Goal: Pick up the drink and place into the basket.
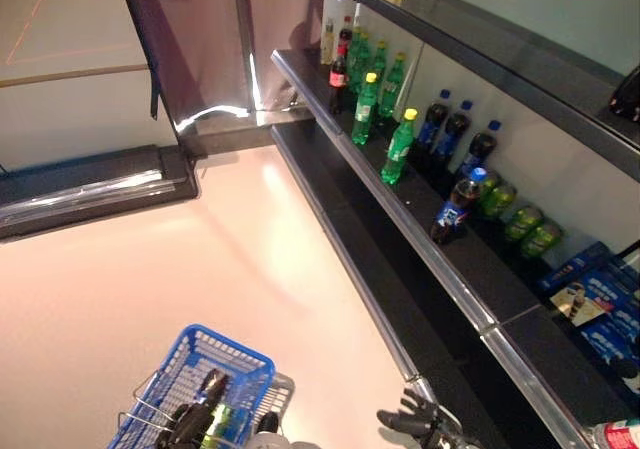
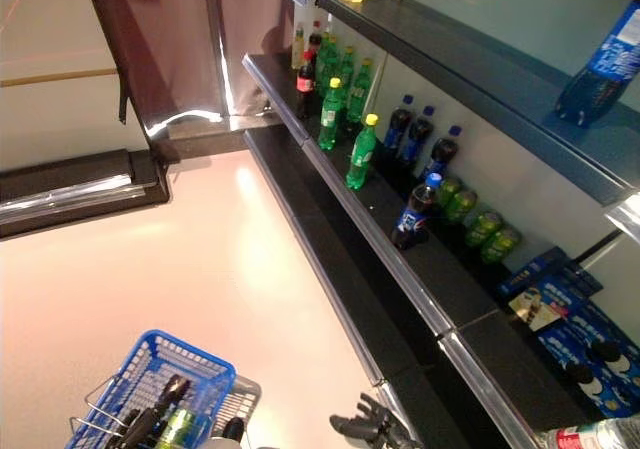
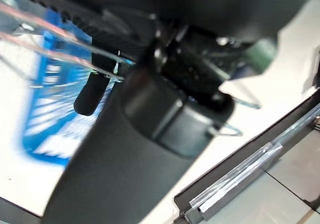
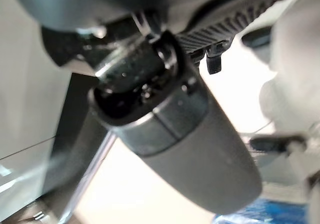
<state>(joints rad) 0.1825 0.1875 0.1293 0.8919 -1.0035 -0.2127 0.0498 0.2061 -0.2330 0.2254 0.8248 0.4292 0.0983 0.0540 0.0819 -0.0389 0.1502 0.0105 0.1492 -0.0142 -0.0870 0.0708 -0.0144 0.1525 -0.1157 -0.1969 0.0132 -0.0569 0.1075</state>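
Observation:
The blue basket (image 1: 215,364) hangs low at the left, held up by its thin wire handles (image 3: 75,47). My left hand (image 1: 195,411) is shut on them. A green drink (image 1: 222,424) lies inside the basket. My right hand (image 1: 412,424) is low in front of the shelf edge, with relaxed fingers and nothing in it. On the middle shelf (image 1: 440,259) stand green bottles with yellow caps (image 1: 399,147) and dark bottles with blue caps (image 1: 455,209). Green cans (image 1: 522,224) lie behind them.
The shelving unit runs along the right, its metal front edge (image 1: 380,194) close to my right hand. Blue snack boxes (image 1: 600,304) lie farther right. A blue bottle (image 2: 605,64) stands on the upper shelf. A dark low platform (image 1: 90,189) stands at the far left.

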